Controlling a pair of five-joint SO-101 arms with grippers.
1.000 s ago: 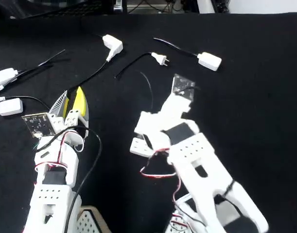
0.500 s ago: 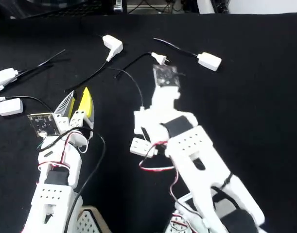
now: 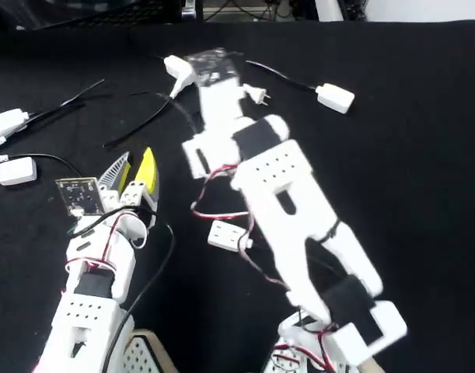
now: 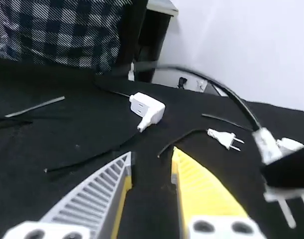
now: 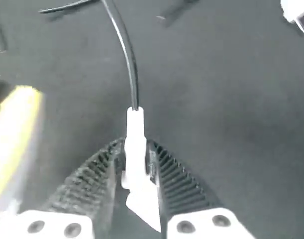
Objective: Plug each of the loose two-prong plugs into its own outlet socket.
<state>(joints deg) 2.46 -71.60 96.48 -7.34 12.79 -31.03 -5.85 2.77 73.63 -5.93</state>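
Plug [image 5: 137,167], slim, in ribbed right gripper [image 5: 136,146]

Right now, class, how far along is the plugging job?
Done: one plug looks seated. In hand: the right gripper clamps a white plug on a black cord. Remaining: the small white two-prong plug lies loose near the white socket block; the left gripper is open.

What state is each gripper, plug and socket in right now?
Left gripper: open, empty.
Right gripper: shut on the held plug.
Held plug: clamped, not plugged in.
Small plug: lying loose, unplugged.
Angled plug: plugged into the socket.
Socket: angled plug plugged in.
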